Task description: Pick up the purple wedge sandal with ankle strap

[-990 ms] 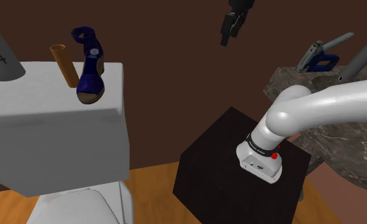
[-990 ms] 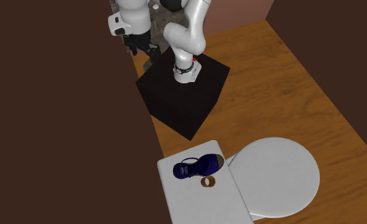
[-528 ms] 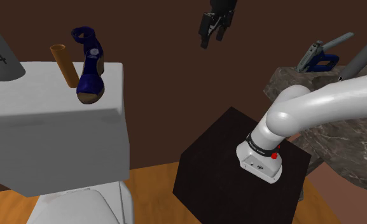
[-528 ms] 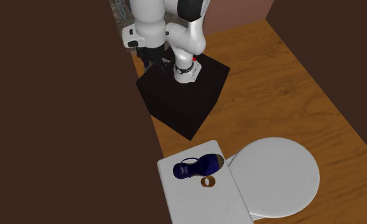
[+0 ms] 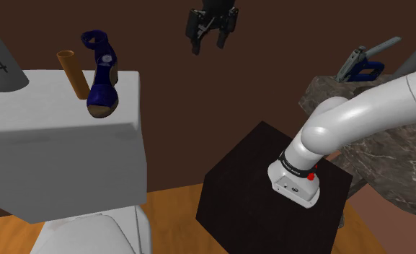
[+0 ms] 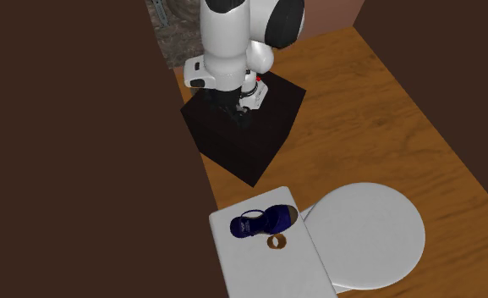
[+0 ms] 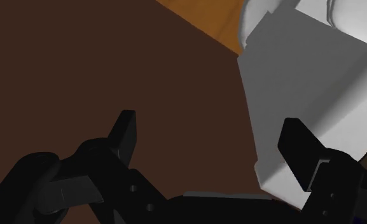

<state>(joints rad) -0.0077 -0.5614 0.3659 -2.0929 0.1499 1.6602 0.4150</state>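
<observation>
**Open hand high above the stand, sandal waits on the toilet tank**

The purple wedge sandal [image 5: 102, 79] sits on the flat top of a white toilet tank [image 5: 62, 166], close to the tank's right-hand corner in the shoulder view. Its upper is a deep blue-purple with a small pale mark on the side. The thick wedge sole shows tan, and the ankle strap rises as a closed loop at the heel end. The toe points toward the tank's front edge. From the second exterior view the sandal [image 6: 263, 222] lies lengthwise along the end of the tank [image 6: 259, 271] nearest the dark box stand [image 6: 242, 140], with its toe toward the round white toilet lid [image 6: 369, 241].

A brown open tube [image 5: 71, 72] stands just beside the sandal, seen end-on as a ring [image 6: 276, 242] from above.

The black hand [image 5: 208, 45] hangs in the air before a brown wall [image 5: 156, 94], above the sandal's level, to its right in the shoulder view and well apart from it. Its two fingers are spread wide with nothing between them. The wrist view shows the hand [image 7: 210, 127] gaping over brown wall, with the white tank [image 7: 303, 76] off to one side.

The white arm rises from its base on the stand [image 5: 264, 187], which rests on a wooden floor [image 6: 377, 110].
</observation>
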